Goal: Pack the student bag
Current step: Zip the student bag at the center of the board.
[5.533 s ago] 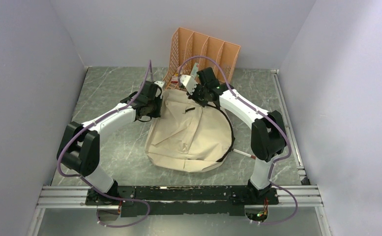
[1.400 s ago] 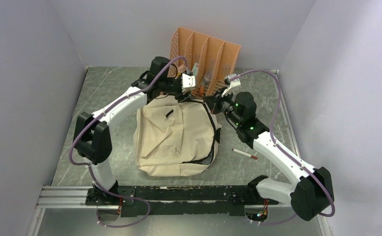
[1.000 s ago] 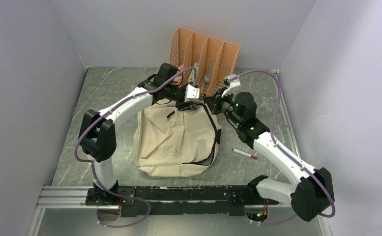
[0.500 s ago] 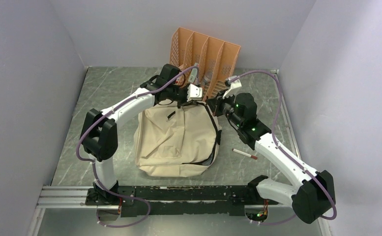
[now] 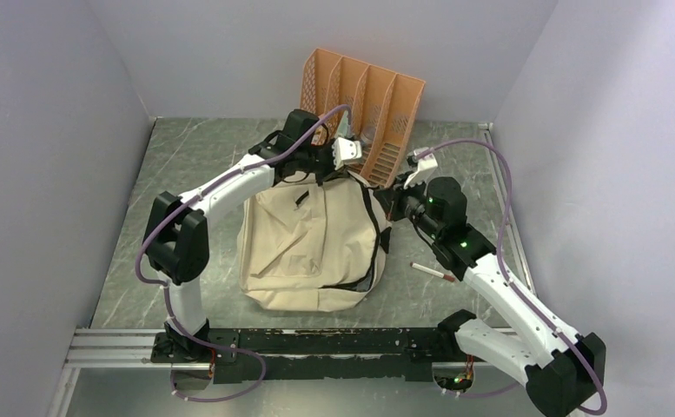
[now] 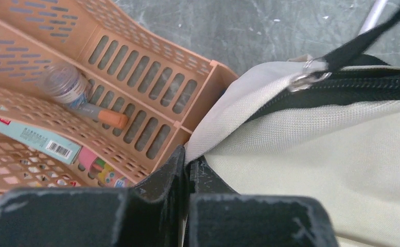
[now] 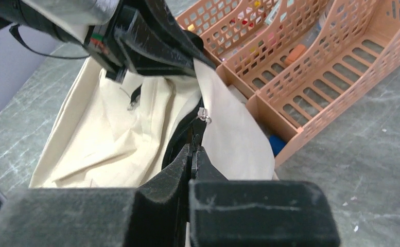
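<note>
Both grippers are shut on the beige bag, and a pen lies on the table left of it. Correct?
No: the pen lies right of the student bag, as the top external view shows. The left gripper and right gripper are indeed shut on the bag.

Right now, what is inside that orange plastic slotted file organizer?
Inside the orange plastic file organizer: a clear round container, an orange-capped marker, a teal barcoded box. Its walls and the left claw hide the rest.

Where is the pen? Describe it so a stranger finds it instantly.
Start at the beige backpack mid-table. Off its right side lies a thin white pen with a dark tip. It alone lies loose on the tabletop; the other small items sit in the orange file organizer.
</note>
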